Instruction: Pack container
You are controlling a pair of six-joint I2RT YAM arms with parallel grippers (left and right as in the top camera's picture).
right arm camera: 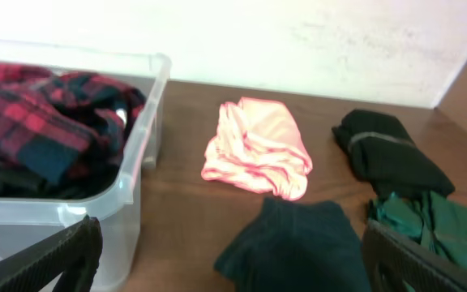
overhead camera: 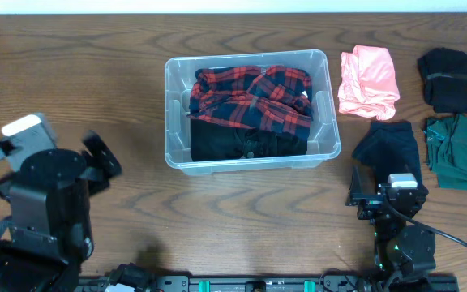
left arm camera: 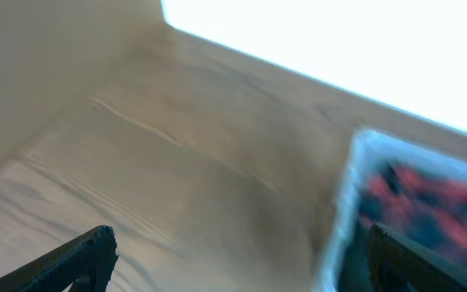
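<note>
The clear plastic container (overhead camera: 323, 105) stands at the table's middle and holds a red and navy plaid garment (overhead camera: 254, 97) on top of a black garment (overhead camera: 242, 142). It also shows in the right wrist view (right arm camera: 140, 146) and, blurred, in the left wrist view (left arm camera: 343, 211). My left gripper (left arm camera: 237, 259) is open and empty over bare table, left of the container. My right gripper (right arm camera: 233, 255) is open and empty, just before a dark navy garment (right arm camera: 298, 243) on the table.
Right of the container lie a pink garment (overhead camera: 369, 81), a black garment (overhead camera: 448, 79), a dark green garment (overhead camera: 458, 152) and the dark navy one (overhead camera: 389, 146). A wall runs behind the table (overhead camera: 71, 73).
</note>
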